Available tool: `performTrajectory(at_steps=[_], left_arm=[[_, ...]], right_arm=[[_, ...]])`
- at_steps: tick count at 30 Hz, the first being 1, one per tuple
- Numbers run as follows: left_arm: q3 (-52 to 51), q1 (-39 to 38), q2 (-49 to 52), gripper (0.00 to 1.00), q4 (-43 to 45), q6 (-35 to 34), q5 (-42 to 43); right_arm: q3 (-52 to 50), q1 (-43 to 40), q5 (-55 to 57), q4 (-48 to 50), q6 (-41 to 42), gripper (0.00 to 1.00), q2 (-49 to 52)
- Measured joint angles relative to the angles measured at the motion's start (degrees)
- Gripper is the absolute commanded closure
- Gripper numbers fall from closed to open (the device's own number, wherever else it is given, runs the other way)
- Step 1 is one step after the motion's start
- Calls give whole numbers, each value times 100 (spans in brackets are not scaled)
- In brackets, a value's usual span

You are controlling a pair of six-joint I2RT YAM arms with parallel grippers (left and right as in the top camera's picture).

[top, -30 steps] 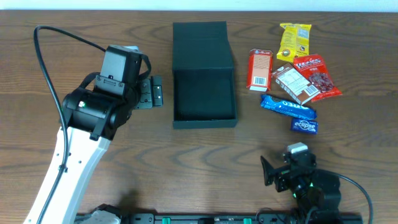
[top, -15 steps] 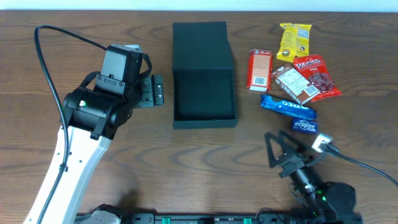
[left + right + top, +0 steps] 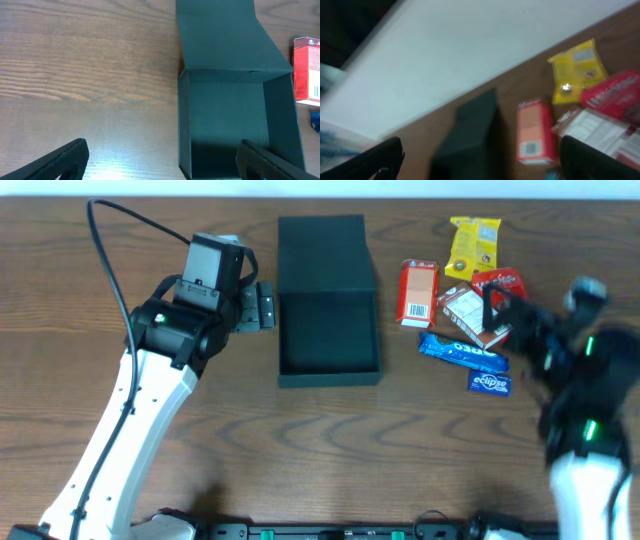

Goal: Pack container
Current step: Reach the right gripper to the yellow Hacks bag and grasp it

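The dark container (image 3: 329,330) lies open and empty at the table's middle, its flap lid (image 3: 322,252) folded back toward the far edge. It fills the right of the left wrist view (image 3: 227,120) and shows blurred in the right wrist view (image 3: 470,135). My left gripper (image 3: 262,309) is open and empty just left of the container's wall. My right gripper (image 3: 500,305) is open and empty, blurred, above the snack packets: a red-orange box (image 3: 418,292), a yellow packet (image 3: 472,243), a red packet (image 3: 500,285), a white-labelled packet (image 3: 462,308), a blue Oreo bar (image 3: 455,351) and a blue Eclipse pack (image 3: 489,383).
The left arm (image 3: 130,420) stretches from the front left corner. The right arm (image 3: 590,430) stands at the right side. A white wall (image 3: 470,45) shows behind the table in the right wrist view.
My right arm has swung up from the front edge to over the snack packets. My left gripper has shifted a little right and toward the far edge, closer to the container.
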Motion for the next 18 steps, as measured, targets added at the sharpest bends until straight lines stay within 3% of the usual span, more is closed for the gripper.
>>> performTrajectory(at_steps=[4, 10, 18], left_arm=[[0, 0, 42, 5, 146, 0, 0], [0, 0, 55, 5, 221, -2, -2], [0, 0, 59, 5, 223, -116, -2]], right_arm=[[1703, 2, 166, -756, -933, 0, 1794], [4138, 9, 1303, -1993, -1862, 1, 4242], [6000, 321, 2190, -2385, -2310, 1, 6647]])
